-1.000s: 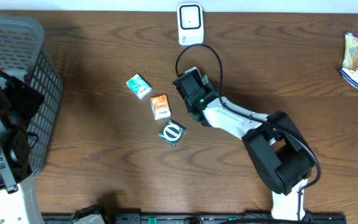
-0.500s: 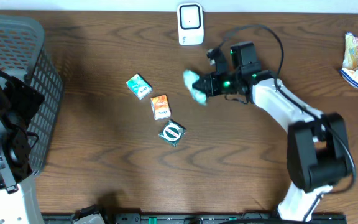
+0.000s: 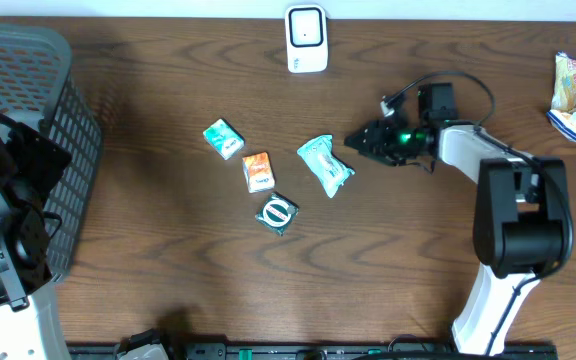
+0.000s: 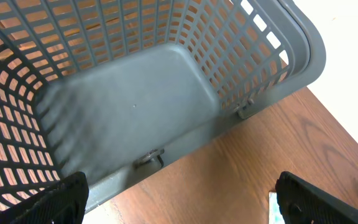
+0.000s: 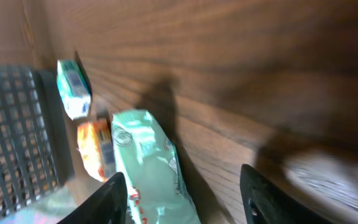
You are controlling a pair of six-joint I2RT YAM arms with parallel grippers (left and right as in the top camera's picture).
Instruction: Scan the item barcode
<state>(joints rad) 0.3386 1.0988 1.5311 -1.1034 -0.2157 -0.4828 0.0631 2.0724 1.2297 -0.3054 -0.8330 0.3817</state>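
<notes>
The item, a mint-green packet (image 3: 325,165), lies flat on the table, below and right of the white barcode scanner (image 3: 306,38), which stands at the back edge. My right gripper (image 3: 360,140) hovers just right of the packet, jaws open and holding nothing. In the right wrist view the packet (image 5: 151,168) lies on the wood ahead of my right gripper (image 5: 185,199), close to the left one of the spread fingers (image 5: 107,202). My left gripper (image 4: 179,199) is open and empty, over the rim of the grey basket (image 4: 135,106).
A small teal box (image 3: 223,138), an orange box (image 3: 258,171) and a dark teal packet (image 3: 277,213) lie left of the item. The grey basket (image 3: 28,120) fills the left side. A colourful bag (image 3: 575,88) sits at the far right edge.
My right arm swung from the cluster of items up and to the right, carrying the mint-green packet. Its jaws then opened, and the packet now lies on the table.
</notes>
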